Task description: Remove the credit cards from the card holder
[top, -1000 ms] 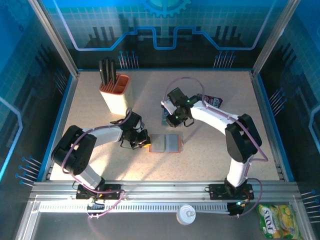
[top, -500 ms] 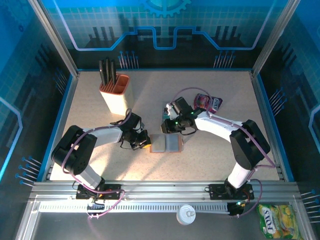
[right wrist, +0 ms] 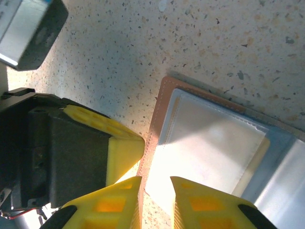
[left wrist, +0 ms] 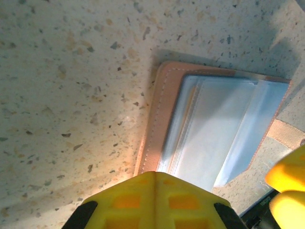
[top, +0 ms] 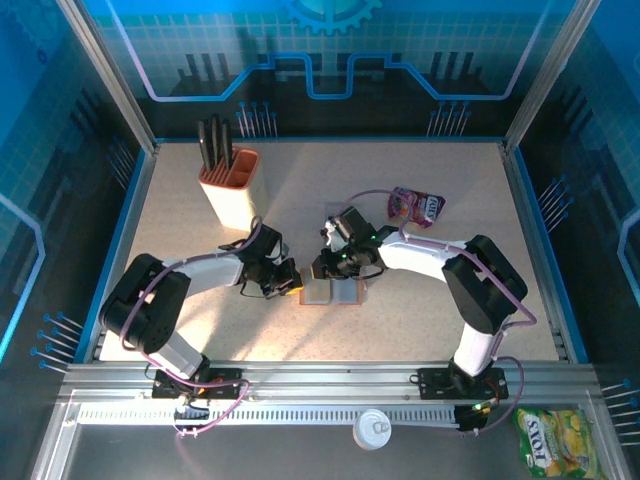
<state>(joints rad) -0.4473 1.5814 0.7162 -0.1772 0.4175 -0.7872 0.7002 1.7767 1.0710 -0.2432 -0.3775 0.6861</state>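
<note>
Directly ahead of the right jaws, set narrowly apart, we saw the card holder (right wrist: 214,143) open flat on the worktop (right wrist: 143,57), long axis running off to their right; the left jaws, spread wide, touched the same end.

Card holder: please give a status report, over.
Left gripper at card holder edge, grip unclear. Right gripper over same edge, fingers slightly apart. Holder open flat, pockets up. Snack pouch well clear.
</note>
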